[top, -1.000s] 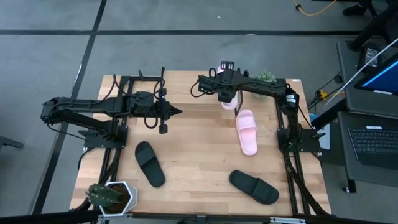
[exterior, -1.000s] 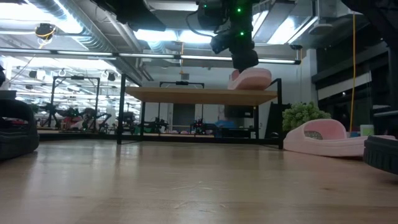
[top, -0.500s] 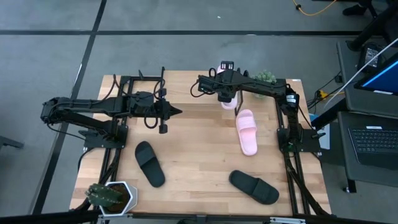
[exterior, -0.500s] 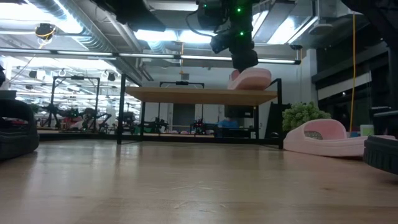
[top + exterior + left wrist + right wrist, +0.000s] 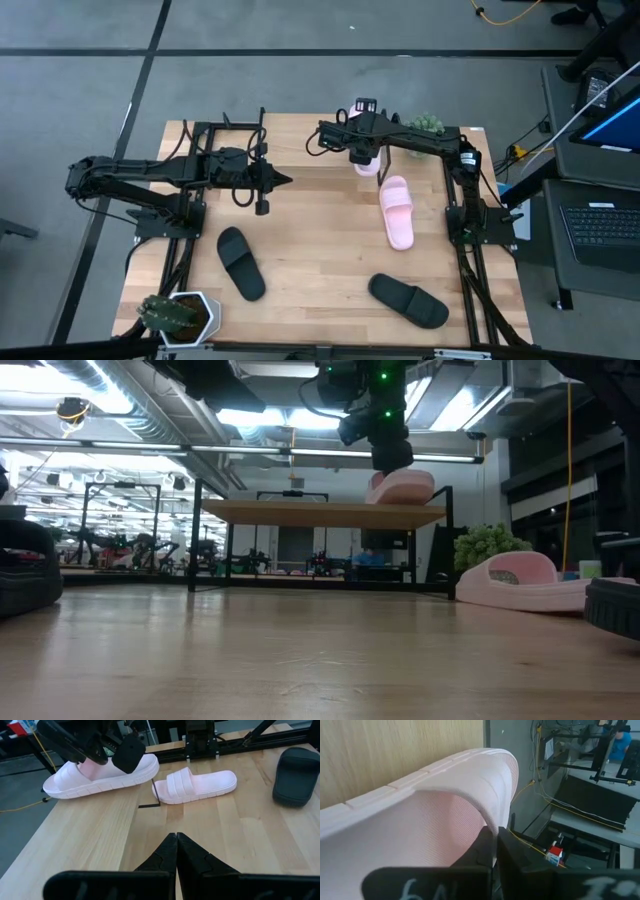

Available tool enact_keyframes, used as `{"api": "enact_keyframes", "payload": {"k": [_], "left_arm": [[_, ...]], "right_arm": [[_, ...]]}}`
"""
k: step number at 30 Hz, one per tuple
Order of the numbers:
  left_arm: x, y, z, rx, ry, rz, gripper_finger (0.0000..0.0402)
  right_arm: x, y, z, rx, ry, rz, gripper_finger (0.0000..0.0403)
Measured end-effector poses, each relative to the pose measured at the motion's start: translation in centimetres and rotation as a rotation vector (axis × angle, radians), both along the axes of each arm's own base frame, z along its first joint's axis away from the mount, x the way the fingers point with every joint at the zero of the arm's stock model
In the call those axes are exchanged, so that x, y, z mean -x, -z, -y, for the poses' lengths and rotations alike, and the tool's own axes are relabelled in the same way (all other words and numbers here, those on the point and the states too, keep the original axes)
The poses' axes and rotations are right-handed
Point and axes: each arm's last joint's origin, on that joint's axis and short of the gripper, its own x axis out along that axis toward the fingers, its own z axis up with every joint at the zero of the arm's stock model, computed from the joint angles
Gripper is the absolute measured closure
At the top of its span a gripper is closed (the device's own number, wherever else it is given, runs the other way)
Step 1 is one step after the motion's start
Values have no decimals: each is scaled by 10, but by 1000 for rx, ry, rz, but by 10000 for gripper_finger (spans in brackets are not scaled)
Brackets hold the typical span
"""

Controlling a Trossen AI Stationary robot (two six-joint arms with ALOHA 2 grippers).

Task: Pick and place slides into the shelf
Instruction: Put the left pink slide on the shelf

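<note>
**Q:** Has anything moved over the last second?

**A:** Hardly at all. In the low view the pink slide (image 5: 403,487) on the shelf (image 5: 323,512) sits a touch differently under the right gripper (image 5: 391,457); both arms look parked where they were.

**Q:** Where is each gripper, and what is it doing?

**A:** Seen from above, the right gripper (image 5: 364,152) hangs over the shelf at about 1 o'clock on the counter (image 5: 310,250), its fingers pinched on the strap of the pink slide (image 5: 420,820), which rests on the top board near the right-hand end. The left gripper (image 5: 284,180) waits near 10 o'clock, fingers pressed together on nothing.

**Q:** And the other slides?

**A:** A second pink slide (image 5: 396,211) lies at 3 o'clock. One black slide (image 5: 241,262) is at 7 o'clock, another black slide (image 5: 408,300) at 5 o'clock, all still on the counter.

**Q:** What could go wrong from here?

**A:** My guess is the release. If the fingers lift before they fully let go, the strap could drag the slide toward the shelf's edge and tip it off. It also sits close to the end of the board, so a nudge sideways might push it over
</note>
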Motion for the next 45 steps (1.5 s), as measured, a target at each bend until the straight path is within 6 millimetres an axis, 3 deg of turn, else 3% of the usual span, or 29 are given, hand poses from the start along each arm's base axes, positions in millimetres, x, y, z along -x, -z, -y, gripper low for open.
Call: {"api": "enact_keyframes", "payload": {"k": [4, 12, 25, 37, 45], "left_arm": [[0, 0, 0, 0, 0, -3, 401], [0, 1, 0, 0, 0, -7, 401], [0, 1, 0, 0, 0, -8, 401], [1, 2, 0, 2, 0, -20, 401], [1, 2, 0, 17, -7, -15, 401]], "right_arm": [[0, 1, -1, 2, -2, -1, 394], [1, 27, -2, 69, -15, -109, 394], [-2, 6, 0, 79, -44, -80, 395], [-2, 7, -1, 28, -56, -76, 395], [0, 19, 0, 24, -53, -116, 395]]}}
